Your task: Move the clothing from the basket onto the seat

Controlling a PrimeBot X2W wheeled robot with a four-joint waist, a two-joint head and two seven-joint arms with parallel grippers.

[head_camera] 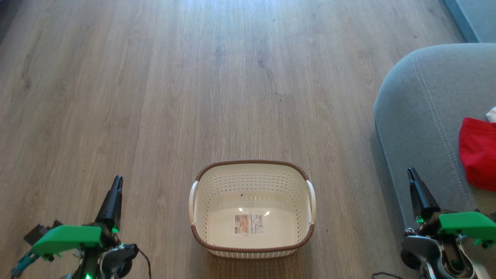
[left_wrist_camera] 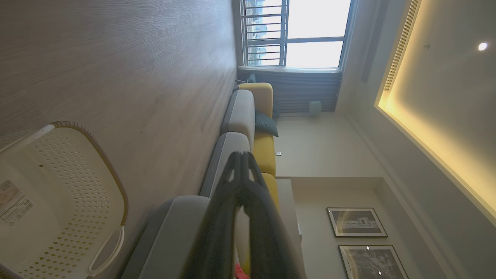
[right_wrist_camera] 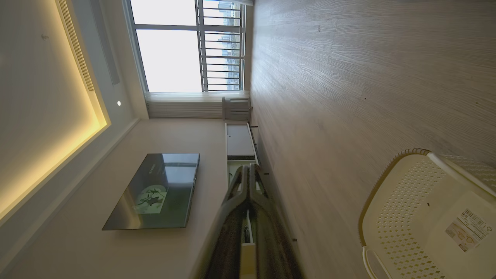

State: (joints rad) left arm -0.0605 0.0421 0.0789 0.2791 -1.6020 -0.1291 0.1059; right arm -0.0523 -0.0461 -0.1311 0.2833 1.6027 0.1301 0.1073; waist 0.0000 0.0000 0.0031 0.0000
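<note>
The cream basket point(head_camera: 252, 209) stands on the wood floor in the lower middle of the head view, with only a label sticker point(head_camera: 248, 224) on its bottom. The red clothing point(head_camera: 479, 153) lies on the grey seat point(head_camera: 426, 116) at the right edge, a bit of white cloth point(head_camera: 492, 114) just beyond it. My left gripper point(head_camera: 117, 181) is shut and holds nothing, left of the basket. My right gripper point(head_camera: 411, 172) is shut and holds nothing, in front of the seat's near side. The basket also shows in the left wrist view point(left_wrist_camera: 66, 201) and the right wrist view point(right_wrist_camera: 422, 217).
Bare wood floor point(head_camera: 193, 77) stretches ahead and to the left. The left wrist view looks along a grey and yellow sofa point(left_wrist_camera: 248, 128) toward a window point(left_wrist_camera: 306, 31). A television point(right_wrist_camera: 155, 190) and a low cabinet point(right_wrist_camera: 238, 141) line the wall in the right wrist view.
</note>
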